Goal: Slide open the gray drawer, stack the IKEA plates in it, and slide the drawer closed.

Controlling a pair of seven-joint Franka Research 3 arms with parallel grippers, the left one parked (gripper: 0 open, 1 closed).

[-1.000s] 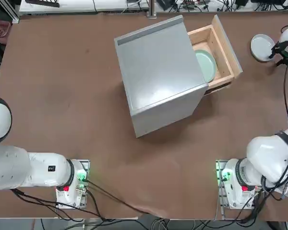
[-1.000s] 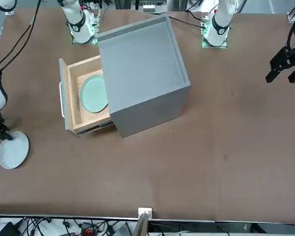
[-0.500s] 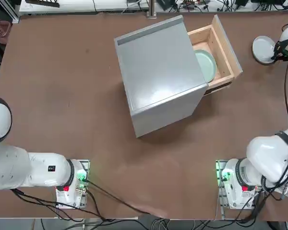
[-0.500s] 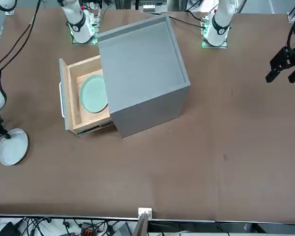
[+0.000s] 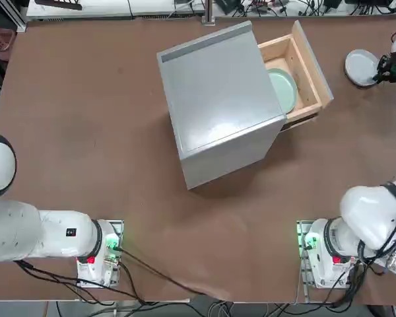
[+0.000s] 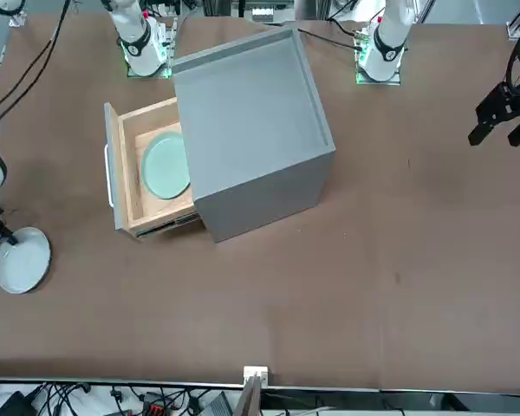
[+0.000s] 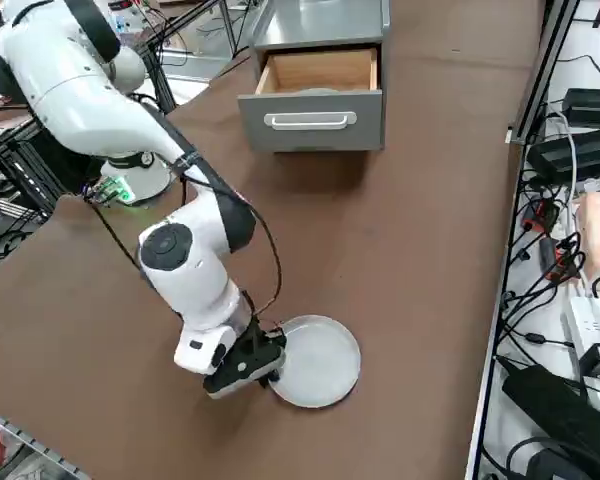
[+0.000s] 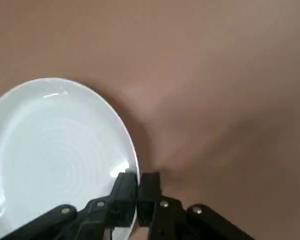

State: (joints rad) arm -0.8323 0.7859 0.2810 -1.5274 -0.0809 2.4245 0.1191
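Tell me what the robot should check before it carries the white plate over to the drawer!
1. Right tool pinched shut on the white plate's rim: ok.
2. Plate lifted off the table: cannot tell.
3. Gray drawer pulled open: ok.
4. Green plate already lying flat in the drawer, ready to be stacked on: ok, though the cabinet hides its inner edge.
5. Bare table between plate and drawer, nothing in the way: ok.
6. Enough open drawer showing for the white plate to drop in: cannot tell, since the cabinet overhangs part of the green plate.
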